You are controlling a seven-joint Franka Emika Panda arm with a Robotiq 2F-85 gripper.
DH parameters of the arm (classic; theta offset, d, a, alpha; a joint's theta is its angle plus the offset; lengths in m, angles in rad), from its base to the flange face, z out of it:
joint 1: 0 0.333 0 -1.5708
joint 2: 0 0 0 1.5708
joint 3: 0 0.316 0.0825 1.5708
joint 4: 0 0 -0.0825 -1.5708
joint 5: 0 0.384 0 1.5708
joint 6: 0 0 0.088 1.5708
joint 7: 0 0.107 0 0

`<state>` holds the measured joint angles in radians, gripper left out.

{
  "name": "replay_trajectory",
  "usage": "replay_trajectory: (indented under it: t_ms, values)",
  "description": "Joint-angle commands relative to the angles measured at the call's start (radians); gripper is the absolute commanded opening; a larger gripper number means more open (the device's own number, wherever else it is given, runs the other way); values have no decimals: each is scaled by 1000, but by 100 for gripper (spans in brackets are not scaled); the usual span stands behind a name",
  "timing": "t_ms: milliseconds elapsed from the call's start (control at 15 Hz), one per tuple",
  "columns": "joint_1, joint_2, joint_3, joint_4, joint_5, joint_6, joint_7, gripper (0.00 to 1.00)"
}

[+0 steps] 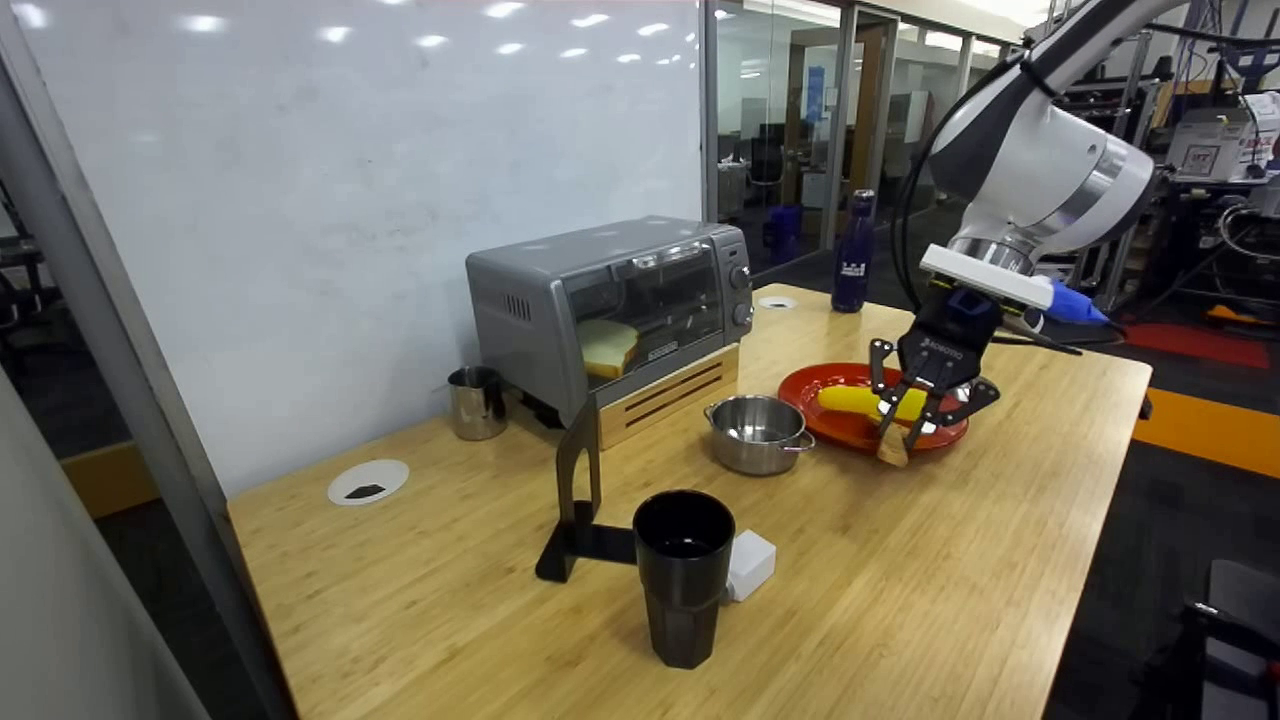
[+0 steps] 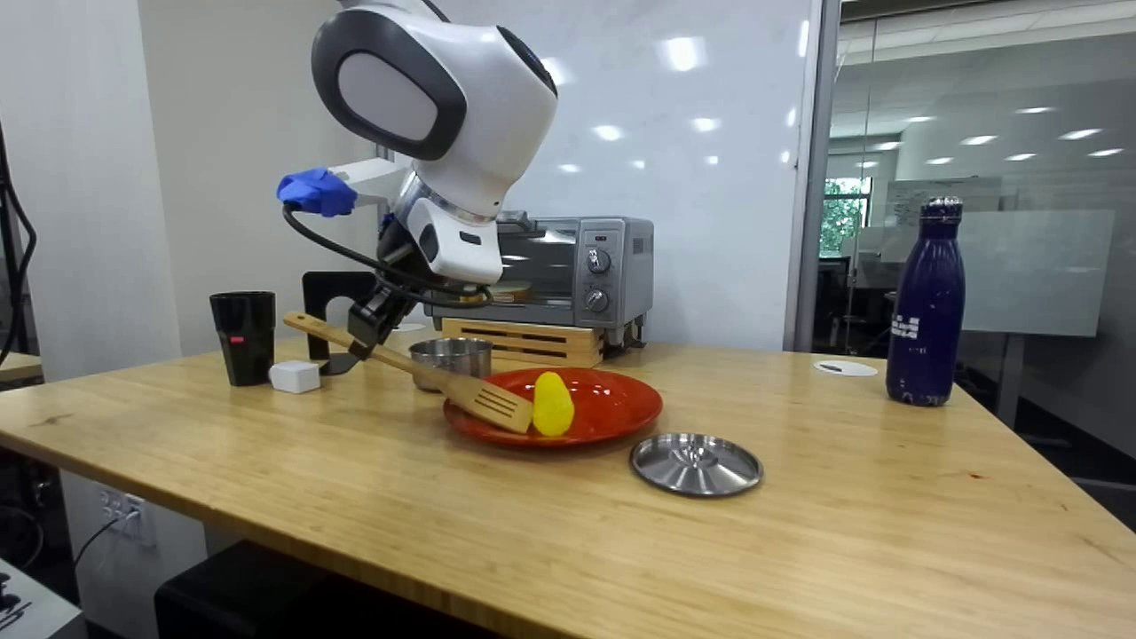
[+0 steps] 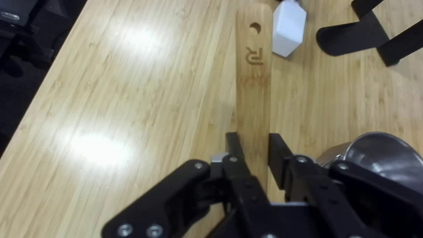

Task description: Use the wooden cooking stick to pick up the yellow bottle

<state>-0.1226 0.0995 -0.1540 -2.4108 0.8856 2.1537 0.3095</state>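
While the black cup stands upright at the left of the table in an exterior view, we locate the white block just to its right, with the black stand behind. Next we identify the wooden spatula, inclined: handle end raised at the left, slotted blade lowered to the right. We observe the pincer pinching the handle; in the wrist view, its two fingers bear on opposite edges. Behind the spatula, we find the steel pot; farther back, the gray oven stands in front of the whiteboard. We then come to the red plate. The blade extends over its left side. The yellow bottle lies on the plate, just beside the blade's tip; we cannot confirm contact between the two. To the right of the plate, we note the steel lid, flat on the table, near the rim. At the far right, the blue bottle stands upright, well apart from the other items.
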Motion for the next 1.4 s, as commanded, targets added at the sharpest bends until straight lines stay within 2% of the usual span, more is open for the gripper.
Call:
replay_trajectory:
  t_ms: [0,200,467,733,1000,1333]
  values:
    - [-6,23,-8,13,-75,-5,96,6]
    - [6,17,-3,24,-217,-10,130,6]
    - [21,10,27,70,-319,-108,37,6]
    - [41,16,66,132,-336,-221,-73,6]
    - [37,12,74,162,-334,-355,-224,6]
    - [37,-40,64,121,-351,-401,-217,6]
